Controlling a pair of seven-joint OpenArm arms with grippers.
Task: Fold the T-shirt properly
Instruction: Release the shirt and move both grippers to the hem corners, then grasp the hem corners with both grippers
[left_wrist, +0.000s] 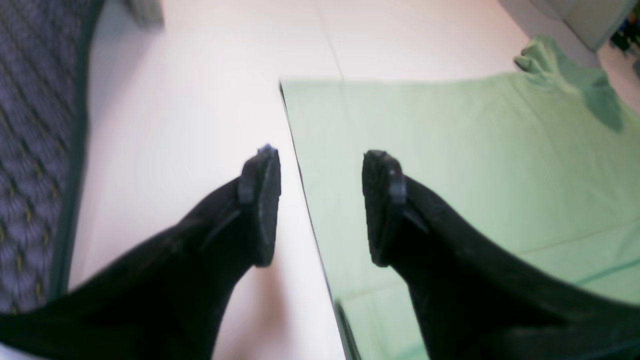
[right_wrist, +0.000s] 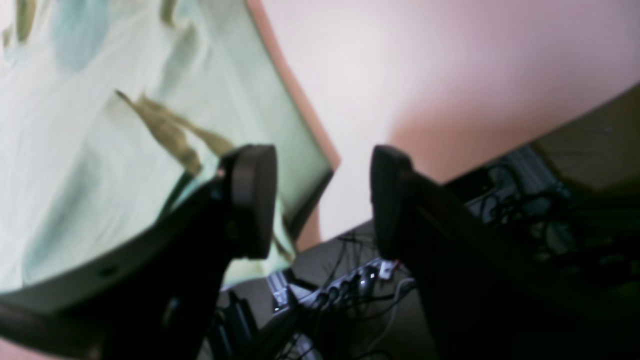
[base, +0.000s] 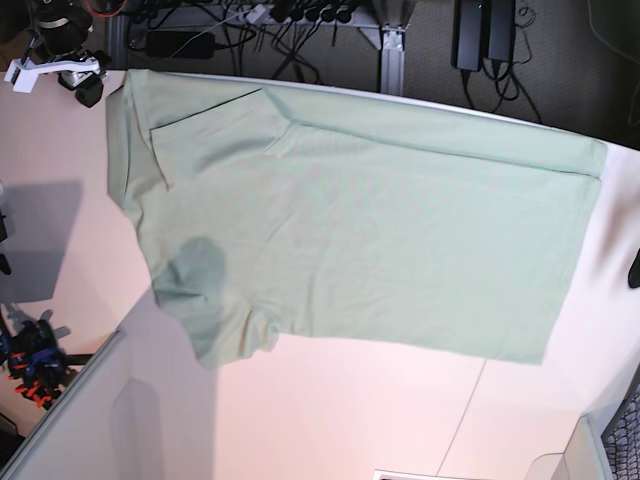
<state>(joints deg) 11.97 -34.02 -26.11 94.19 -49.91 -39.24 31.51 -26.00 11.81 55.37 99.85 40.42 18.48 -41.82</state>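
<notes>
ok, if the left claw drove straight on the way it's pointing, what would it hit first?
Probably the shirt, right at its edge, or the pale table beside it: the left claw straddles that edge in its wrist view. Depth is unclear.

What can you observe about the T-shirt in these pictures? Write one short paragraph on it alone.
The T-shirt is pale mint green and looks like soft, thin fabric. It lies spread on a pale table, partly folded: a long flap runs along one edge, with a turned-over corner near the right gripper. The opposite side is rumpled around a bunched bit, while the part towards the left gripper is mostly smooth. Neither gripper holds it.
</notes>
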